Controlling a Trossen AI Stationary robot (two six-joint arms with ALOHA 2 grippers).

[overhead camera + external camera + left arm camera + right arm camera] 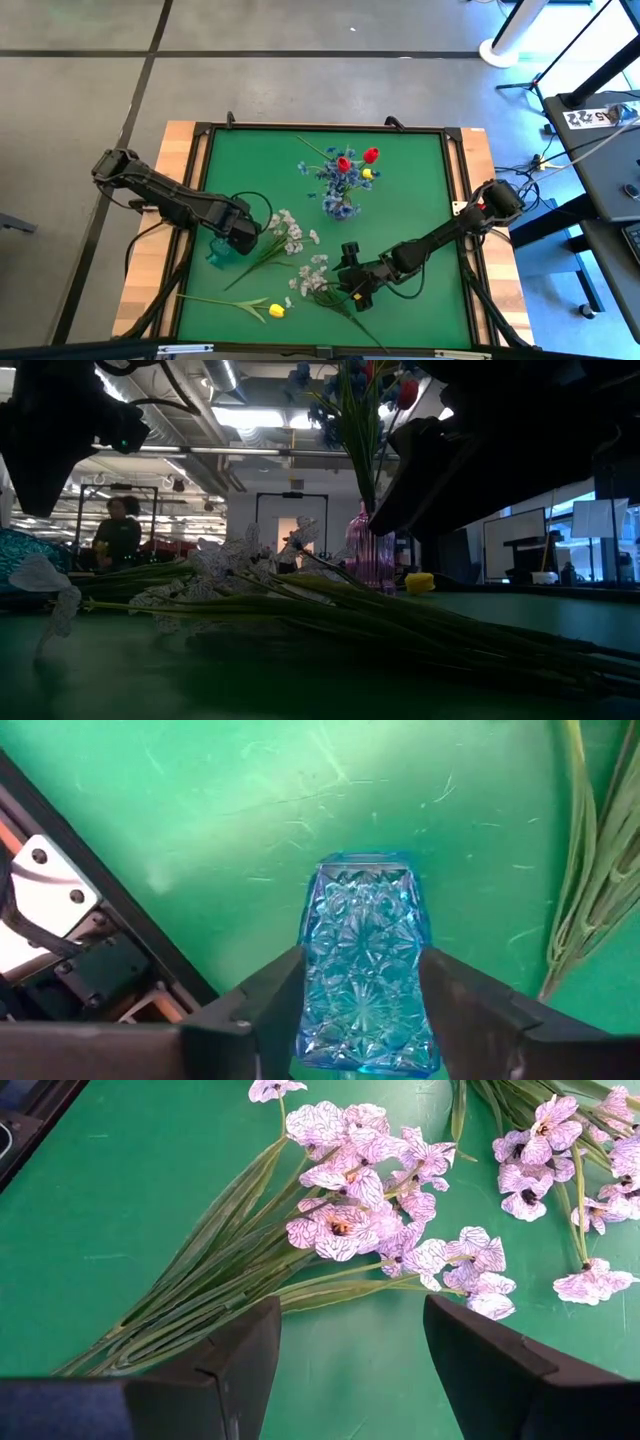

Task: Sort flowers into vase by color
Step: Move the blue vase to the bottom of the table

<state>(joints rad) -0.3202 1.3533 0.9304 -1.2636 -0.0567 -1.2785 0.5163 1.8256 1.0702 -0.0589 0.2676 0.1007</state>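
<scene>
Green mat [420, 200] lies bare at three o'clock. At seven, a yellow tulip [275, 310]; white sprays [285, 232] clutter the centre under the right gripper [352, 287], fingers apart. At nine, the left gripper [365, 1010] is over a blue glass vase [368, 965]; contact unclear. At twelve, a pink vase [370, 555] holds red and blue flowers [345, 170].

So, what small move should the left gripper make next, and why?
Probably lower over the blue glass vase as far as still needed, then close. The left gripper is over it, fingers open, though contact with the glass is unclear, and the vase lies on its side on the green mat, so it needs a firm hold before lifting upright.
</scene>
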